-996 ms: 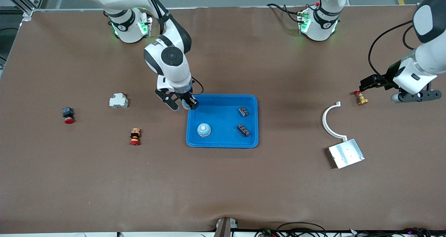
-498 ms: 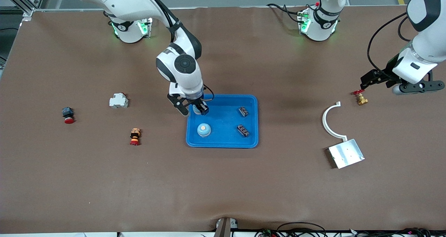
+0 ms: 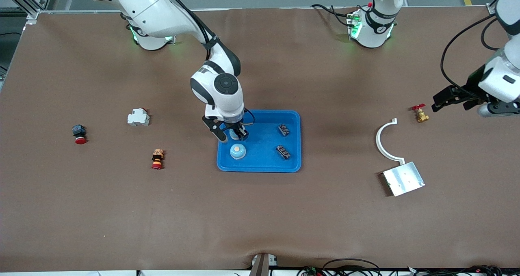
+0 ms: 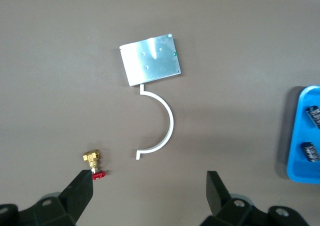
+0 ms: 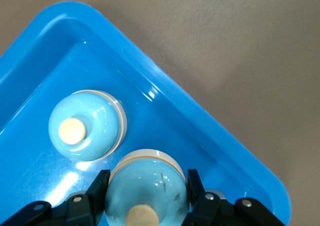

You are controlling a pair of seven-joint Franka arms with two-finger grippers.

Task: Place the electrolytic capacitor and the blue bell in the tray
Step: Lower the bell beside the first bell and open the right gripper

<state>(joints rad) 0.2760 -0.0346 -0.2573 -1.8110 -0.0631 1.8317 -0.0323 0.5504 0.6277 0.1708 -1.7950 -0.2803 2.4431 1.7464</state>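
Blue domed bell [image 5: 147,191] pinched in right gripper [image 3: 232,134] over shallow bright-blue plastic tray [image 3: 292,117]; second bell [image 3: 237,151] and two dark capacitors [image 3: 283,130] lie inside. Release remains. Left gripper [image 4: 150,186] moves spread up and away from brass valve [image 3: 420,114]

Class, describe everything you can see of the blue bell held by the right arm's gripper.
The held blue bell is a glossy light-blue dome with a pale rim and a cream button on top. It looks like smooth plastic or enamel. The right gripper clamps it from both sides, button up, over the tray, beside a matching second bell that rests on the tray floor.
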